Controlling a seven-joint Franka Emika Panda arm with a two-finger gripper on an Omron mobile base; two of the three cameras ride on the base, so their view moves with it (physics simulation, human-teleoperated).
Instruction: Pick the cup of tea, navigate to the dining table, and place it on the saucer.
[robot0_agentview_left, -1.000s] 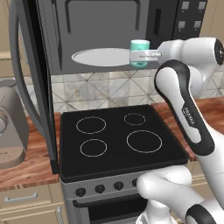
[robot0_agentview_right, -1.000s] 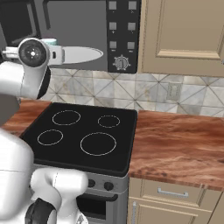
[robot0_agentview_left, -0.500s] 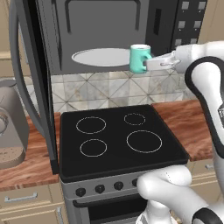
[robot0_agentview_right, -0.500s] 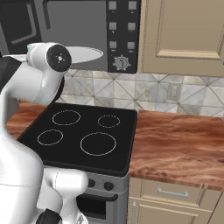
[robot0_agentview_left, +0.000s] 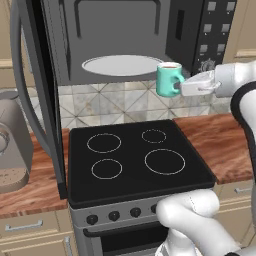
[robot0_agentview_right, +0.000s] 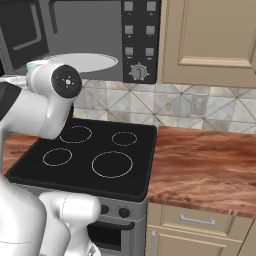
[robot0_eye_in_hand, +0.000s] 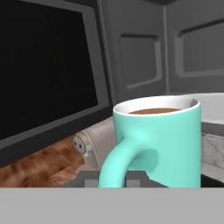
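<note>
Your gripper (robot0_agentview_left: 181, 88) is pressed together on the handle of the cup of tea (robot0_agentview_left: 168, 79), a teal-green mug holding brown liquid. The cup hangs upright in the air, just outside the open microwave (robot0_agentview_left: 125, 37) and beside the edge of its white round plate (robot0_agentview_left: 122, 65), above the back right of the black stovetop (robot0_agentview_left: 134, 159). In the hand view the cup (robot0_eye_in_hand: 164, 140) sits close in front of you, its handle turned toward the camera, with the tea level and a little below the rim.

The picking step looks done: the cup is lifted clear of the microwave plate. What remains is the drive to the dining table and the placing on the saucer.

Your next move calls for drawing the arm back toward the base while keeping the cup upright, so the tea does not slosh. Mind the open microwave door (robot0_agentview_left: 37, 95) on the left as you turn the base away from the reddish-brown counter (robot0_agentview_right: 205, 167).
</note>
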